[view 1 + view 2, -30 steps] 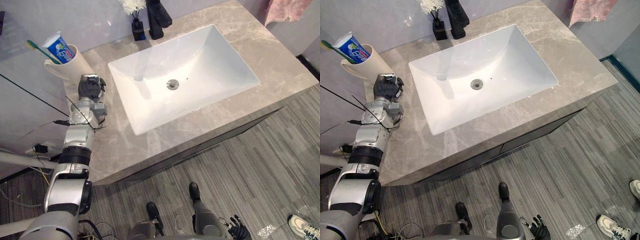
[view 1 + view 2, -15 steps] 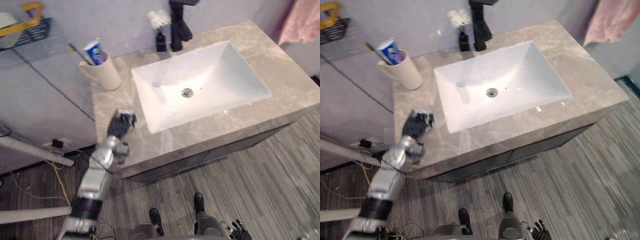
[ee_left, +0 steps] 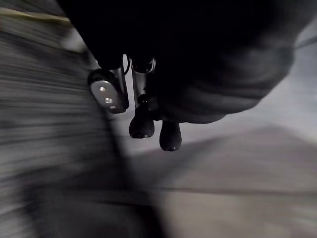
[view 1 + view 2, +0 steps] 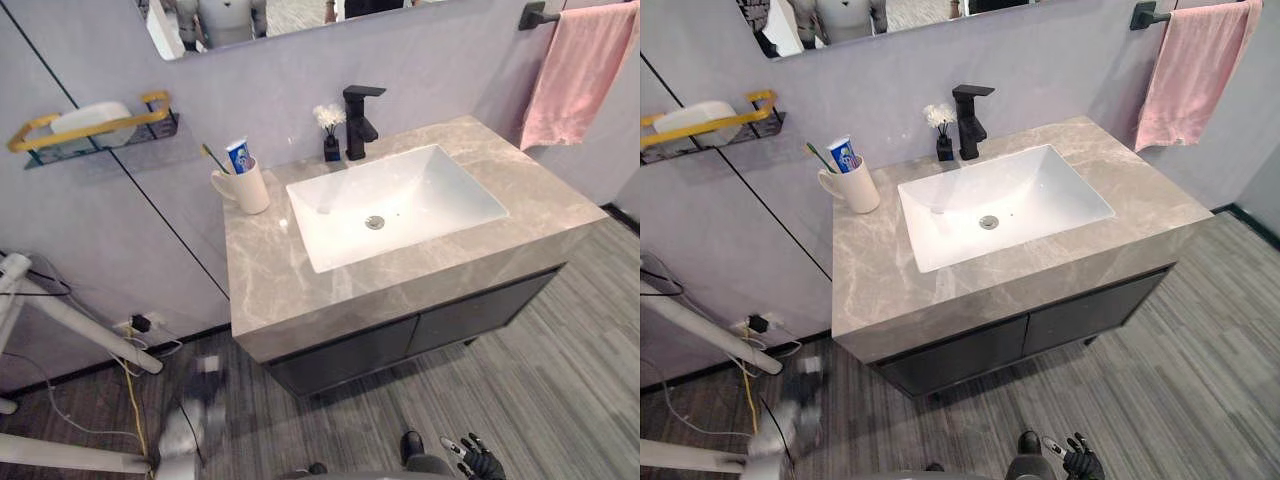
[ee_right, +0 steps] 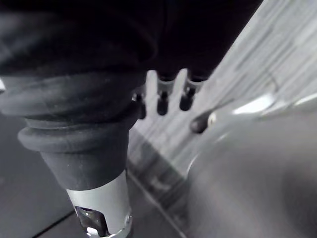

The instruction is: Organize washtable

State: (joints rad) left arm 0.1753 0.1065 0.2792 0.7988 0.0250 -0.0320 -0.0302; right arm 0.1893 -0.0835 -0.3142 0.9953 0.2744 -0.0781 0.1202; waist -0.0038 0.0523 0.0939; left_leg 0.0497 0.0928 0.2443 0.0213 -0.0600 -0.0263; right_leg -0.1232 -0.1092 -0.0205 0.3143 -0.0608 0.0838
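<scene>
We are pulling back from the washtable (image 4: 300,290), and what is changing most is our left hand (image 3: 142,126). A second ago it was resting on the counter just beside the cup (image 4: 250,188). Now it is dropping as a blur through the lower left of the head views, below the counter's edge and over the floor. The whole picture is also shifting, so our head is lifting away; the things themselves are not moving. The cup is standing upright at the upper left corner of the counter, just left of the sink (image 4: 400,205). It is carrying the toothbrush (image 4: 215,158) and the toothpaste (image 4: 238,156), as it was before. In its wrist view the left hand's fingers are nearly closed, holding nothing. Our right hand (image 4: 478,460) is idling at the bottom edge right of centre, its fingers spread and likewise holding nothing. The faucet (image 4: 360,118) and the small flower vase (image 4: 330,140) are standing behind the sink in the upper middle. We are judging that the tidying is at or near its end and that the arm is going to rest.
</scene>
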